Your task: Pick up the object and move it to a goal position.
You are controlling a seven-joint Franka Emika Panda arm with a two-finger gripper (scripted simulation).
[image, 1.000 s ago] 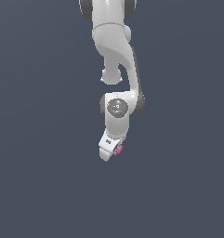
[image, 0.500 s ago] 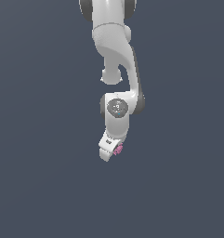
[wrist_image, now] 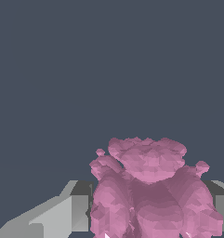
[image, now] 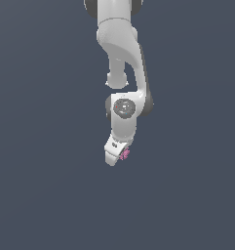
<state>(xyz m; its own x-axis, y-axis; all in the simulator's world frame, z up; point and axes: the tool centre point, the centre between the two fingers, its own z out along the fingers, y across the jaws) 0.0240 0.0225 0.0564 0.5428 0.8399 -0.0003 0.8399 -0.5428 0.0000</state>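
Observation:
The object [image: 124, 154] is a small pink lumpy clump, peeking out at the tip of the white arm in the exterior view. My gripper [image: 118, 157] is shut on it, and most of the clump is hidden behind the white hand. In the wrist view the object [wrist_image: 150, 190] fills the space between the two grey fingers [wrist_image: 62, 214], which press against its sides.
A plain dark grey-blue surface lies all around. The white arm [image: 121, 58] reaches down from the upper edge of the exterior view.

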